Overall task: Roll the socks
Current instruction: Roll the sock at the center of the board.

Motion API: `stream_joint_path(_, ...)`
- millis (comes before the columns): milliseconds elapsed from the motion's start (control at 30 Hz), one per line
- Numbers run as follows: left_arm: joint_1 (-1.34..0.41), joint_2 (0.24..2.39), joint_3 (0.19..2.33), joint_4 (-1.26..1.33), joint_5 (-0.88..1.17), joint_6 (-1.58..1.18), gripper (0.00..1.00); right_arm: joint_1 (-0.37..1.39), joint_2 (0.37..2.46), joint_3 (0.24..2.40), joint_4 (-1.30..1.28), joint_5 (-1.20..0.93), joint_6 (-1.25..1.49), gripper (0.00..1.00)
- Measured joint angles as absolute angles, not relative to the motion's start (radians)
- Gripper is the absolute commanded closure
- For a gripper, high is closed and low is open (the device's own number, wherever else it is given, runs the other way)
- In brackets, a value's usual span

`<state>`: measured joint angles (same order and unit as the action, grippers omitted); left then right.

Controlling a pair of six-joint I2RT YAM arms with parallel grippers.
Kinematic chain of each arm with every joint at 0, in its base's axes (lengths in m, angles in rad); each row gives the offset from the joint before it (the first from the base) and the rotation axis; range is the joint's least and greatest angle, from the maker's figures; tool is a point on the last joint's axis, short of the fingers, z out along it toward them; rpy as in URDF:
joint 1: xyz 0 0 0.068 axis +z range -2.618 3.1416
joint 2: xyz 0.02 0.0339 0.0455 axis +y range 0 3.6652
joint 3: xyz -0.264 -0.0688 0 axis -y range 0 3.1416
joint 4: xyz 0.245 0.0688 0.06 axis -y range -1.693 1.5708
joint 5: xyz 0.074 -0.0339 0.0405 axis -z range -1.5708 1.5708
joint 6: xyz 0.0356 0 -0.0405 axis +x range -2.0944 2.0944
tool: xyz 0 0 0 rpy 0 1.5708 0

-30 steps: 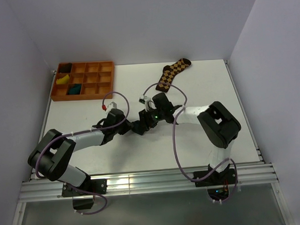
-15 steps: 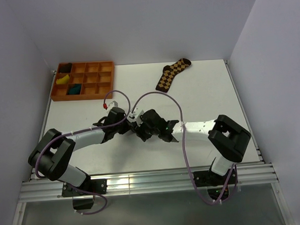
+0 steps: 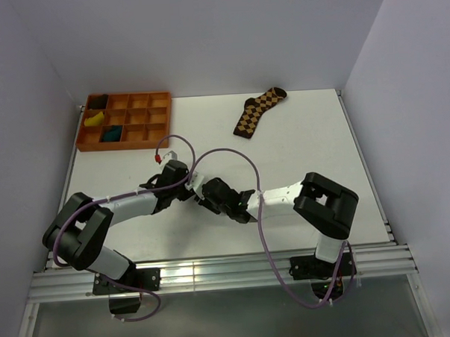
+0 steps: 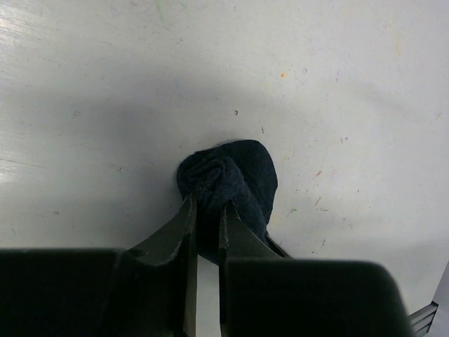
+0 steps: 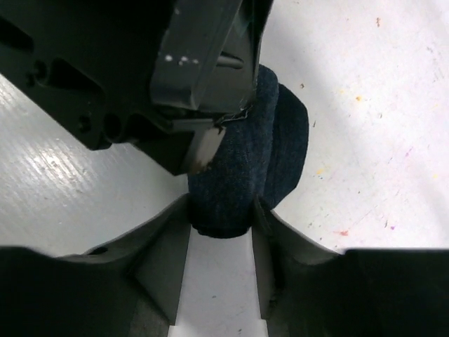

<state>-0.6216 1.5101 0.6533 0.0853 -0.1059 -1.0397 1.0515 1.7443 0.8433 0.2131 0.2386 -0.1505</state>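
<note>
The sock bundle (image 4: 235,175), a dark rolled lump, lies on the white table (image 4: 337,84) near its middle, where the two wrists meet. In the left wrist view it runs lengthwise away from the camera, its rounded end pointing up and slightly right. The left jaws are almost together, pinching a fold at its near end, which they partly hide. Only the right wrist view shows the right jaws pressing both sides of the bundle's lower end. From overhead the bundle is hidden among the wrists. Well apart at the far edge lie an orange tray (image 3: 85,141) and an argyle sock (image 3: 258,111).
</note>
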Motion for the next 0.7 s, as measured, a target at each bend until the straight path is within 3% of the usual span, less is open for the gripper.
stream_joint_path(33,-0.622,1.51,0.653,0.085,-0.105,-1.04,0.99,1.052,1.747,0.843,0.217,0.247,-0.155,0.8)
stream_joint_path(133,-0.621,1.51,0.653,0.085,-0.107,-1.038,0.91,1.052,1.748,0.843,0.222,0.257,-0.157,1.0)
stream_joint_path(233,-0.62,1.51,0.654,0.083,-0.111,-1.036,0.73,1.048,1.748,0.847,0.216,0.249,-0.152,1.0)
stream_joint_path(267,-0.62,1.51,0.654,0.082,-0.111,-1.035,0.58,1.042,1.748,0.847,0.215,0.238,-0.15,1.0)
stream_joint_path(367,-0.619,1.504,0.654,0.065,-0.123,-1.032,0.31,1.013,1.747,0.852,0.213,0.177,-0.13,1.0)
stream_joint_path(500,-0.619,1.472,0.654,0.023,-0.139,-1.037,0.19,0.938,1.746,0.879,0.177,0.035,-0.081,1.0)
stream_joint_path(700,-0.616,1.393,0.646,0.006,-0.156,-1.05,0.19,0.814,1.758,0.918,0.122,-0.186,0.02,1.0)
